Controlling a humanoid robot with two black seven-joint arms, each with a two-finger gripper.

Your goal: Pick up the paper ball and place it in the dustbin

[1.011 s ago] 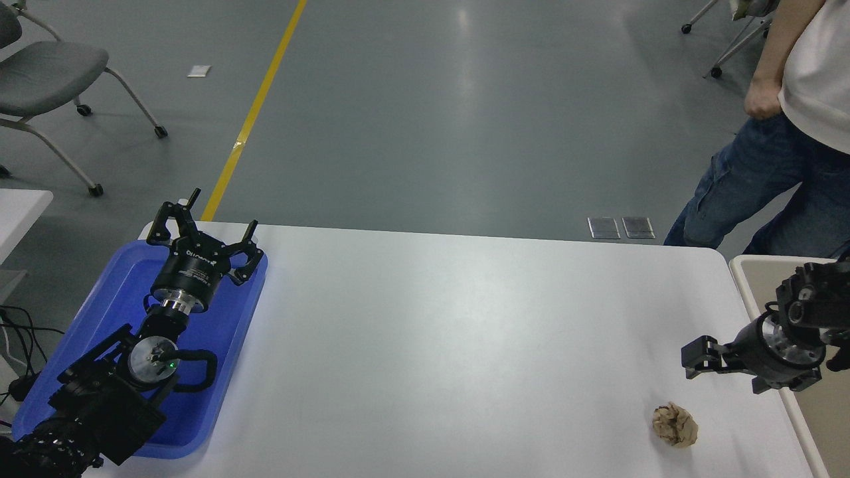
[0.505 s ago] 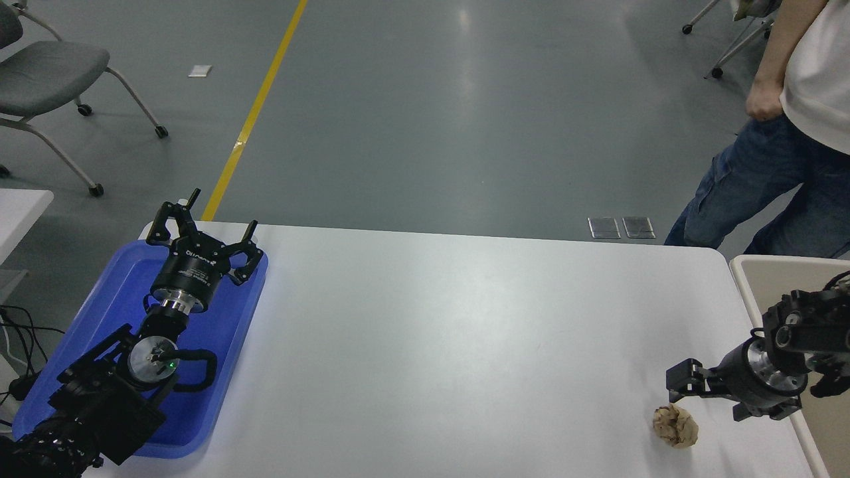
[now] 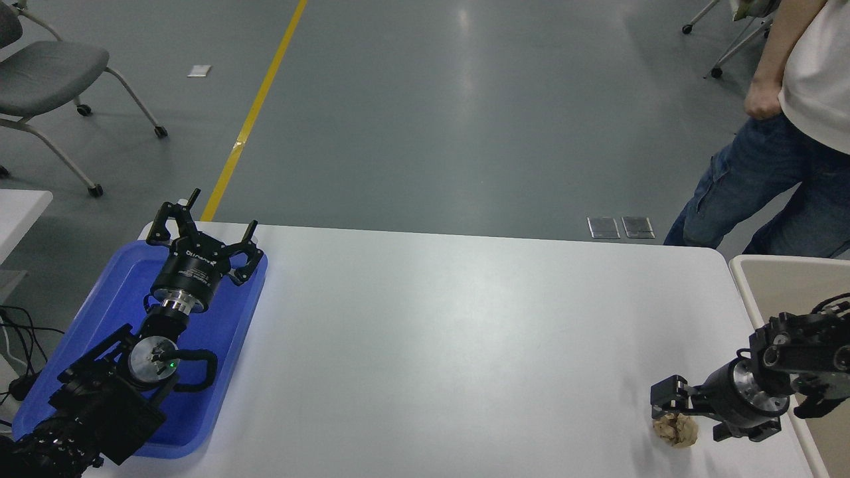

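Lettering on the left gripper [image 3: 199, 229], parked with jaws wide over the blue tray [image 3: 113, 299], is too small to read. Against the earlier frames, the right gripper [image 3: 680, 408] has dropped onto the paper ball [image 3: 677, 430] near the dustbin [image 3: 747, 282]; its jaws are wide open.

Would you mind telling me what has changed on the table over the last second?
The right gripper has come down and toward the near edge of the white table, from beside the dustbin to just over the paper ball; a firm hold is not visible yet. The ball itself has not moved. The left gripper stayed parked over the blue tray.
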